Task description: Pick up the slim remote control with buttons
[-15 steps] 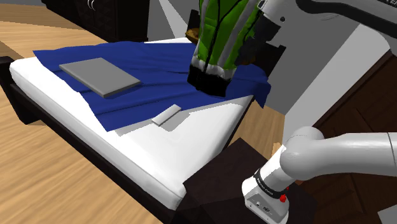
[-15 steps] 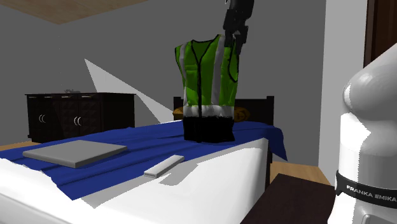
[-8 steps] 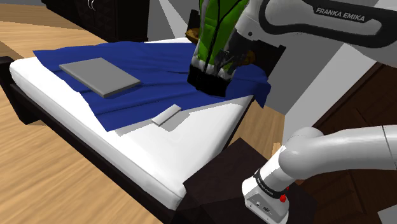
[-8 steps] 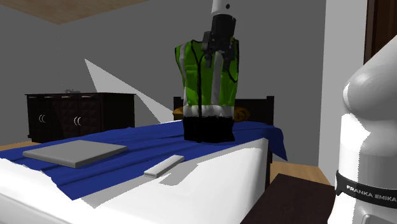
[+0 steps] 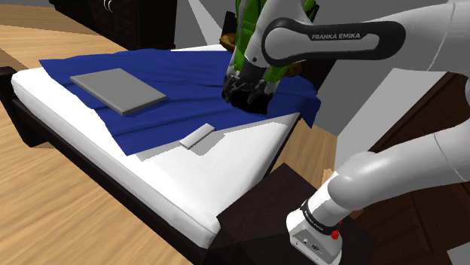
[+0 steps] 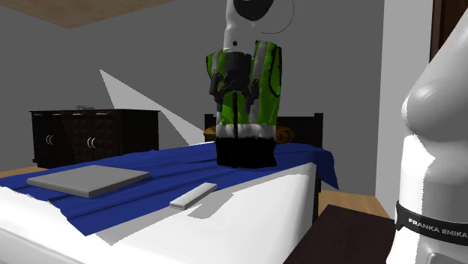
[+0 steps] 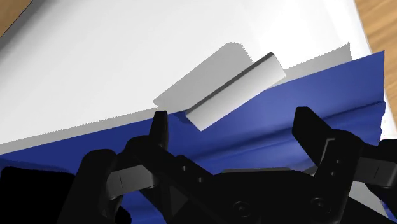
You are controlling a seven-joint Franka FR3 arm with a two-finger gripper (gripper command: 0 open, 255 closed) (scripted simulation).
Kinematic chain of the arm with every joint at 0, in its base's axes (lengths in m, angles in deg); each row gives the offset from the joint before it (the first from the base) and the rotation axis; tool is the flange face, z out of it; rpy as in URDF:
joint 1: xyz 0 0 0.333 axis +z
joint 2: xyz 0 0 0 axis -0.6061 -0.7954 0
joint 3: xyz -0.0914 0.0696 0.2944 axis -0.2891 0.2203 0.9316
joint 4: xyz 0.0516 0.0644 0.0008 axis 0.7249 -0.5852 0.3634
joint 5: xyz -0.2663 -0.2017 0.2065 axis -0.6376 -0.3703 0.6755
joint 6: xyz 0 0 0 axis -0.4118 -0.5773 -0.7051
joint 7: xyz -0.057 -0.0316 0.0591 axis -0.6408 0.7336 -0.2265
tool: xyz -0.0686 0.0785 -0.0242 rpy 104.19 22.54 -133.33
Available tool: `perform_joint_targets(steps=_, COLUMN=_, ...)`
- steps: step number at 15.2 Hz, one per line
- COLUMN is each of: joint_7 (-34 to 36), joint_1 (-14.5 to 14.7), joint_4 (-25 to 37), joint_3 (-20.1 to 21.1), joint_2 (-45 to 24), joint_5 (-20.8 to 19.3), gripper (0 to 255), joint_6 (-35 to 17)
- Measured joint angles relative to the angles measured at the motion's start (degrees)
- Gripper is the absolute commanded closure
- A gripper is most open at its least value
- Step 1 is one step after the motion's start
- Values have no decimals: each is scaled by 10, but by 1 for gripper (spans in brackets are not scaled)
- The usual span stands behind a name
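The slim remote is a plain light-grey bar lying flat on the bed where the blue blanket meets the white sheet. It also shows low on the bed in the second exterior view as the remote. My black gripper hangs above the blanket in front of the green vest, up and to the shoulder view's right of the remote. In the second exterior view the gripper is well above the bed. In the wrist view the gripper is open and holds nothing, with the remote just beyond the fingertips.
A green reflective vest with a black base stands upright on the blanket, right behind the gripper. A flat grey slab lies further along the bed. The white mattress ends at a dark frame. A dark cabinet stands by the wall.
The arm has swung down and toward the shoulder view's left, bringing the gripper from high beside the vest to in front of it. The fingers stayed open. The remote has not moved.
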Motion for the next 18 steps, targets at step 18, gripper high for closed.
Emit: perform_joint_targets(steps=18, joint_7=451, joint_1=-32, joint_4=161, joint_3=40, joint_2=-411, joint_5=-138, gripper=0, joint_6=-168)
